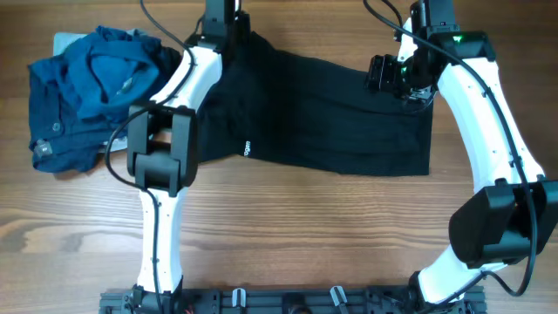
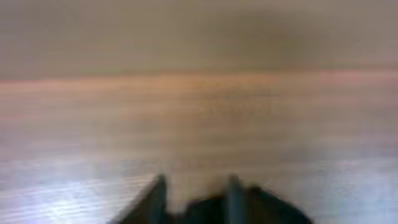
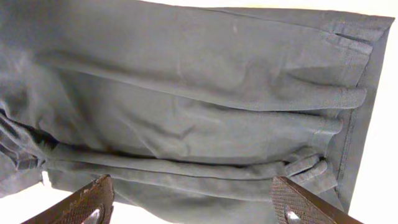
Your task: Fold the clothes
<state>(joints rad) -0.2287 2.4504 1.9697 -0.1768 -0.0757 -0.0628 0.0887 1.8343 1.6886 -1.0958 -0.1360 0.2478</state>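
One black garment (image 1: pixel 331 113) is spread wide across the table's far half, with a tiny white label (image 1: pixel 247 148) near its front left edge. My right gripper (image 3: pixel 196 202) hovers over the garment's far right part, open wide, with rumpled folds of the garment (image 3: pixel 205 93) beneath and nothing between its fingers (image 3: pixel 93 200). My left arm reaches to the garment's far left corner at the top edge of the overhead view. The left wrist view is blurred. In it my left gripper (image 2: pixel 194 185) shows its fingers apart, bare wood between the tips and dark cloth (image 2: pixel 208 211) low between them.
A heap of blue garments (image 1: pixel 96 87) lies at the far left, beside the left arm's elbow (image 1: pixel 161 148). The wooden table (image 1: pixel 305 227) shows bare in front of the black garment. The right arm (image 1: pixel 488 131) arches along the right side.
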